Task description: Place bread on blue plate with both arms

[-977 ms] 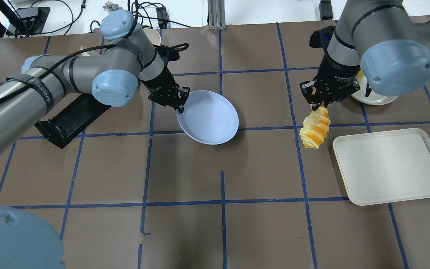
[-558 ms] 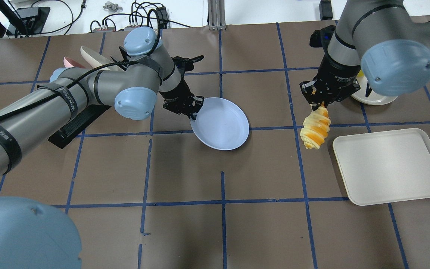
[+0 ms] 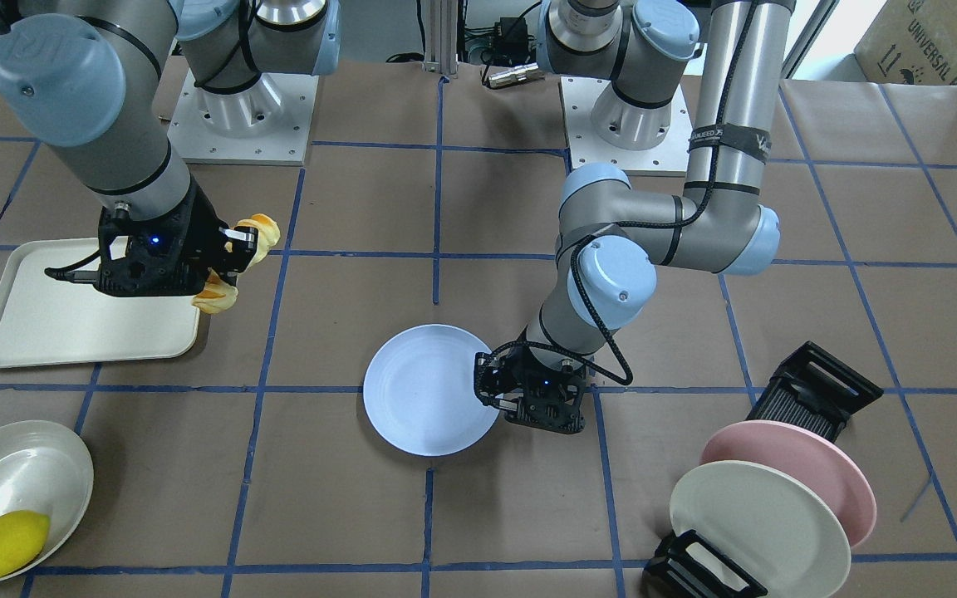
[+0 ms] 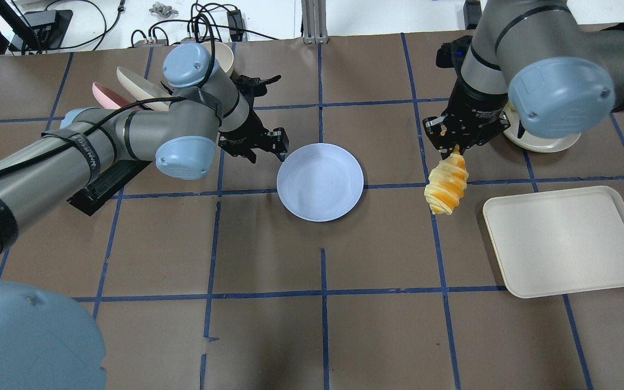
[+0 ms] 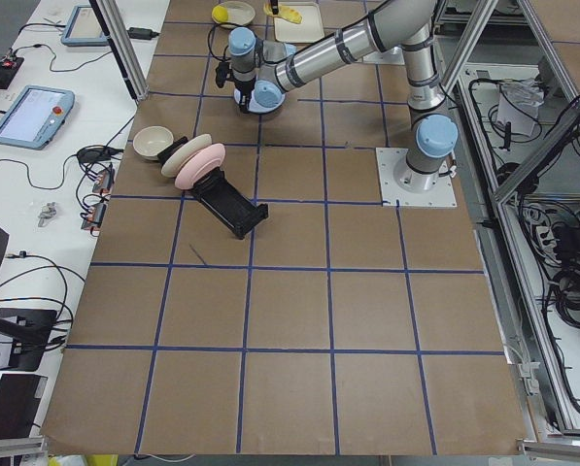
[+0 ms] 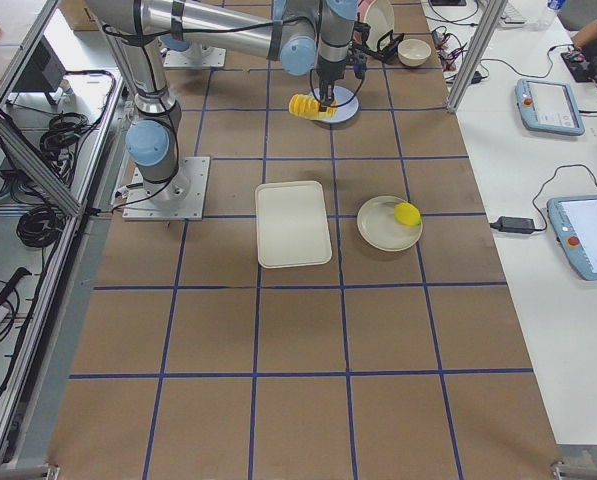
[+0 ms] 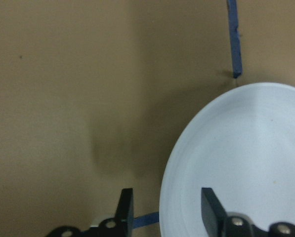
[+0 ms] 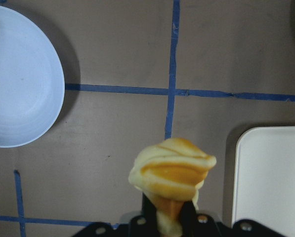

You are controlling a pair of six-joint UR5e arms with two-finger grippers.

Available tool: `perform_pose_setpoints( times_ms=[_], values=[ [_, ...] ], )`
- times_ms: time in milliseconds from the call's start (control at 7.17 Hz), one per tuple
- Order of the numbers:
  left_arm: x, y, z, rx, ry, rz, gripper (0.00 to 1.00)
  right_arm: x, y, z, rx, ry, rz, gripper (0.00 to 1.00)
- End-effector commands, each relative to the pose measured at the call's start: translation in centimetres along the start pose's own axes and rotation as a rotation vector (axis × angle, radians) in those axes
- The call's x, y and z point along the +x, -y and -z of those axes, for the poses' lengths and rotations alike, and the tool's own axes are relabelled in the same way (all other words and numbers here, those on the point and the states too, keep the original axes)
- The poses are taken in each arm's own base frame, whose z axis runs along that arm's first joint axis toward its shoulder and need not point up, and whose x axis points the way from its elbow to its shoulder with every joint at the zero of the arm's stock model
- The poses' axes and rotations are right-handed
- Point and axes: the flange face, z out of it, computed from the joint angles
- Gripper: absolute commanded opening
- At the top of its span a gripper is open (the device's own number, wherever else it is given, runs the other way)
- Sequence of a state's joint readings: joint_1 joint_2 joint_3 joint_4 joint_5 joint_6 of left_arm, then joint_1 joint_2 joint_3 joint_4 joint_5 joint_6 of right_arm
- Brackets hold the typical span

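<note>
Plate (image 4: 320,184), pale-blue round, left claw (image 4: 267,155) spread astride 10 o'clock rim, right claw (image 4: 455,150) clamping ridged golden bread (image 4: 446,184), yellow lemon (image 3: 7,544) in cream bowl (image 3: 22,465)

Lowered plate (image 4: 320,181) from tilted to flat on table (image 4: 268,244); opened left gripper (image 4: 267,154), jaws now astride rim. Shifted bread (image 4: 445,184), clamped in right gripper (image 4: 455,147), slightly toward plate.

light: bright, even | shadows: soft beneath arms | left wrist view: soft focus | glare: mild on tabletop
</note>
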State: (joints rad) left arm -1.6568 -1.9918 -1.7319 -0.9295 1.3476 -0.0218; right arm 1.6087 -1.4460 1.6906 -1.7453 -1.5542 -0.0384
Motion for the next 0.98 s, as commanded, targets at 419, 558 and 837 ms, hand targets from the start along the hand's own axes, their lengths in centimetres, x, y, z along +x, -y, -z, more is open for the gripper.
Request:
perform_pose_setpoints(
  times_ms=[419,558,837],
  values=[
    [-4.0,-6.5,18.0,-0.057,0.172,0.106,1.0,-17.5,7.1,-8.0,0.052,-0.009,0.045,0.27],
    [-3.8,-6.8,20.8,-0.102,0.245,0.104,1.0,-19.3,8.9,-10.9,0.059,-0.007,0.063,0.28],
    [-2.2,-7.7,25.8,-0.095,0.268,0.091,1.0,-19.4,9.5,-14.1,0.037,-0.014,0.068,0.84]
  ],
)
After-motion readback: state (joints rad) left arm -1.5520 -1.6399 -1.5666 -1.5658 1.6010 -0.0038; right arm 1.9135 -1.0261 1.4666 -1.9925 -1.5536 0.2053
